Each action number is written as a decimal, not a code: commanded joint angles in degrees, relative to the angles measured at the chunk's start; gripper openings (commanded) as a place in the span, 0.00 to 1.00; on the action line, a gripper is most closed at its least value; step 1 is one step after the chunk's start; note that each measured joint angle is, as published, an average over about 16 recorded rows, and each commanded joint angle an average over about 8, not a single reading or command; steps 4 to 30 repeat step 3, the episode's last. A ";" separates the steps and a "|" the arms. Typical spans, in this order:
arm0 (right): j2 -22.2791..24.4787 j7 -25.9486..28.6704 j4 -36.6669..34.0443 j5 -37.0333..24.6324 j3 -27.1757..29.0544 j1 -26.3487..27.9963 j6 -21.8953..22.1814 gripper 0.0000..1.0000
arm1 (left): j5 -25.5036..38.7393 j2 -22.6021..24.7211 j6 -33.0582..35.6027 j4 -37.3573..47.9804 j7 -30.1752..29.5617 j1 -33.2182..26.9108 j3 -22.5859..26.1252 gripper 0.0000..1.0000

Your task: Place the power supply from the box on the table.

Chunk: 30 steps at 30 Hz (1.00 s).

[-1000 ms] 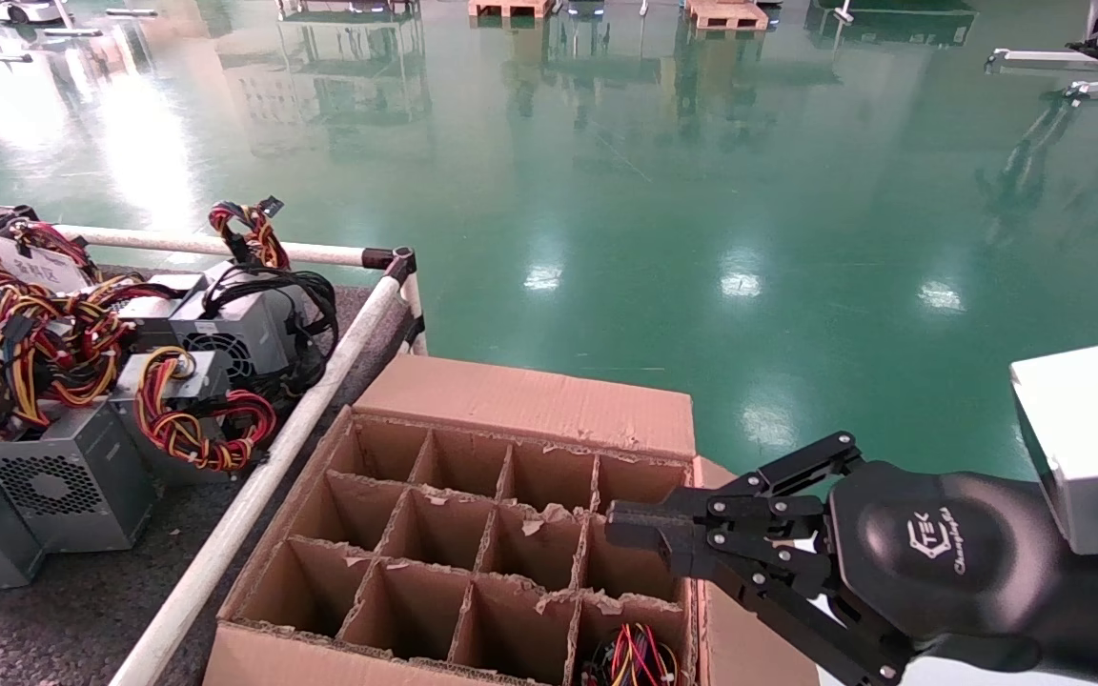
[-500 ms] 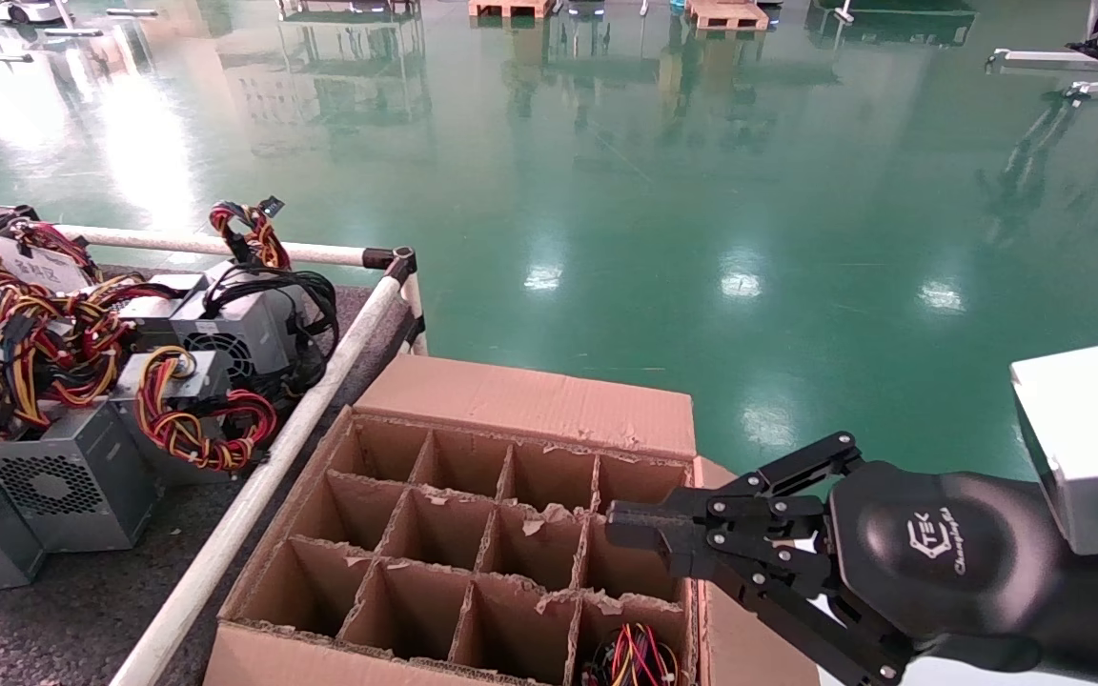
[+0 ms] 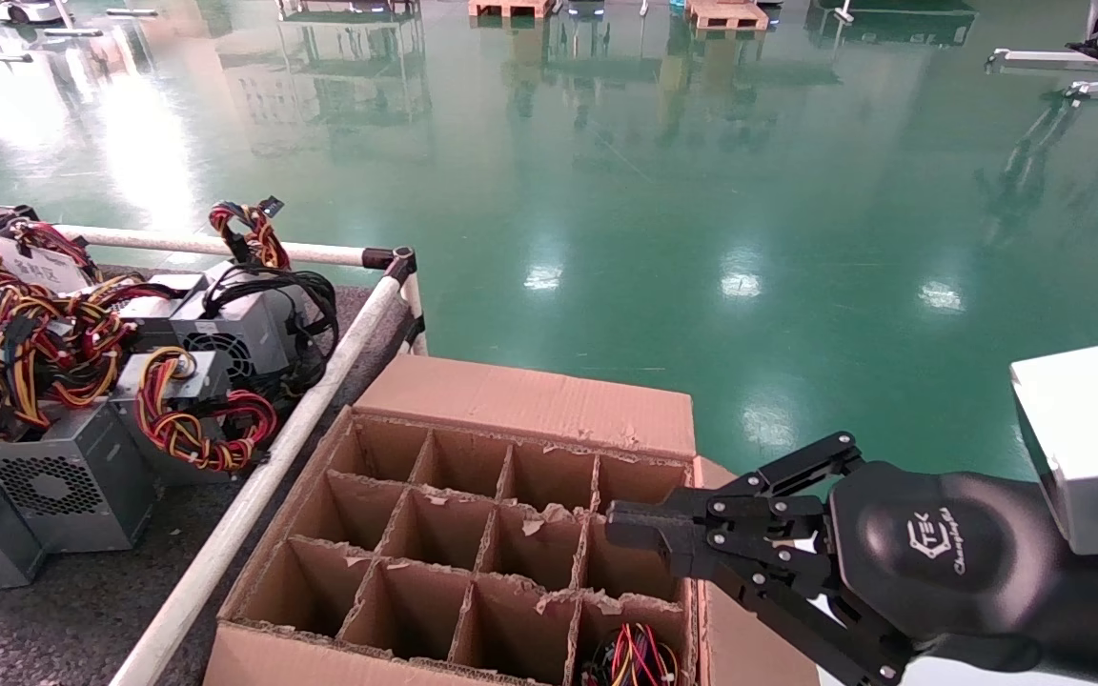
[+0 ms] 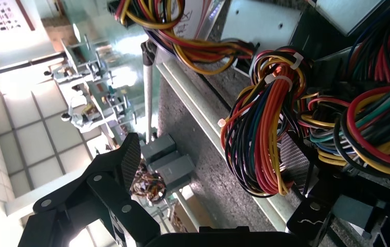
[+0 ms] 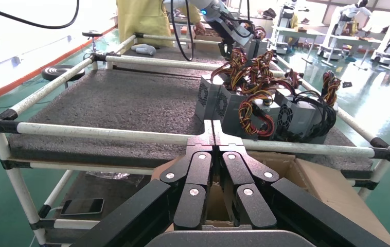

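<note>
Cardboard box (image 3: pixel 473 534) has one power supply (image 3: pixel 633 657) left, wires showing in its near right cell. Right gripper (image 3: pixel 627 527) hovers above, fingers pressed together, empty; it must open and descend. Left gripper (image 4: pixel 211 195), spread open, sits over the counter (image 3: pixel 82 610).

We see twelve box (image 3: pixel 520 398) cells open from above; wires (image 3: pixel 633 655) fill the near right cell, and stacked units (image 3: pixel 63 476) crowd the table's (image 5: pixel 116 100) right end.

Brown box (image 3: pixel 530 400), dark grey table (image 3: pixel 82 610) — white rails, green floor (image 3: pixel 701 191)
</note>
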 commanded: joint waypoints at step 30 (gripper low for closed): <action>0.00 0.00 0.00 0.00 0.00 0.00 0.00 0.00 | 0.74 0.43 1.31 -0.74 -0.24 -0.85 0.71 1.00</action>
